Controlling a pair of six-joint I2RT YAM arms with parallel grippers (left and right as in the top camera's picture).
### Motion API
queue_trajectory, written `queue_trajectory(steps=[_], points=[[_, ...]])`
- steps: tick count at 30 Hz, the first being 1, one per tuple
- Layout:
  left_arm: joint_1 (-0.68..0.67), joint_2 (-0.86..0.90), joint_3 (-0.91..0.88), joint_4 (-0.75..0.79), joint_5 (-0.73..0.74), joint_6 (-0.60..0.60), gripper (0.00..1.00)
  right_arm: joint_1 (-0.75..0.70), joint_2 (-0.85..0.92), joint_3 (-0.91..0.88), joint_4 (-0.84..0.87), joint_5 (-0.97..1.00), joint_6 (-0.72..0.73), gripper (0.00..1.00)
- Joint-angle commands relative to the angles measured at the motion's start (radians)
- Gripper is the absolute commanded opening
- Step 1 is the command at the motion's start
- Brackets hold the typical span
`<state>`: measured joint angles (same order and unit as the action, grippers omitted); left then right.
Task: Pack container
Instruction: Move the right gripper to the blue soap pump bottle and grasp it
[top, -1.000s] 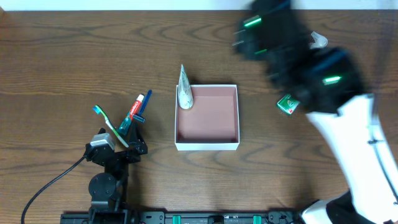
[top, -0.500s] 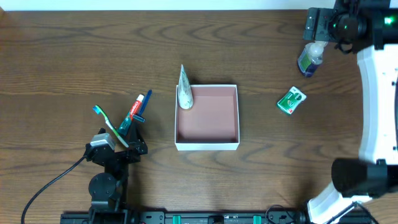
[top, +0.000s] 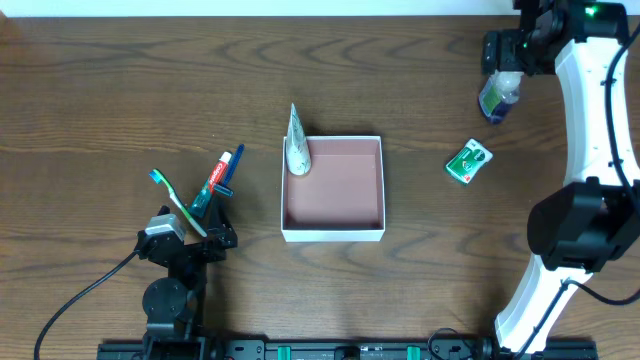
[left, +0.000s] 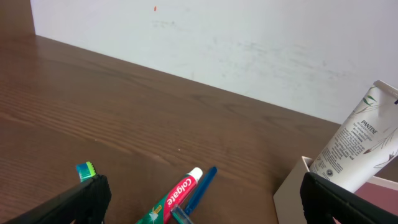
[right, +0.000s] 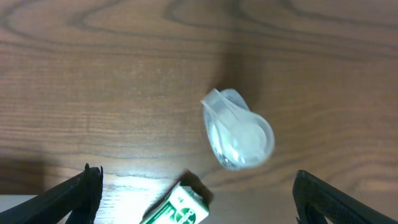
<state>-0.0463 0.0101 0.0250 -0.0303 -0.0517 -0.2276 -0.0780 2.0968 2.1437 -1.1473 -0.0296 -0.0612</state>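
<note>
Right gripper jaws wide open above small bottle, not touching it. Left gripper also spread wide, grabbing nothing, with toothpaste and toothbrush on the table below. Container sits mid-table, tube leaning in its back-left corner.

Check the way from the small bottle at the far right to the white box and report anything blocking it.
Nothing visible blocks it. Bare table lies between the bottle and the container. The green packet sits off that line, on the near side, and the Pantene tube fills only the container's far-left corner.
</note>
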Motion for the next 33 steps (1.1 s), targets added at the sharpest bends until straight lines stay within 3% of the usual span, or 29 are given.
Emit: queue_trajectory(steps=[1,19,23,28,33], points=[[0.006,-0.006,-0.021,-0.037,-0.011,0.017,0.98,-0.028,0.017,-0.001,0.014,-0.065,-0.111,0.96],[0.006,-0.006,-0.021,-0.037,-0.011,0.017,0.98,-0.046,0.161,-0.006,0.098,-0.120,-0.214,0.91],[0.006,-0.006,-0.021,-0.037,-0.011,0.017,0.98,-0.046,0.179,-0.006,0.105,-0.118,-0.213,0.76],[0.006,-0.006,-0.021,-0.037,-0.011,0.017,0.98,-0.046,0.179,-0.006,0.111,-0.108,-0.209,0.40],[0.006,-0.006,-0.021,-0.037,-0.011,0.017,0.98,-0.046,0.179,-0.006,0.109,-0.101,-0.196,0.17]])
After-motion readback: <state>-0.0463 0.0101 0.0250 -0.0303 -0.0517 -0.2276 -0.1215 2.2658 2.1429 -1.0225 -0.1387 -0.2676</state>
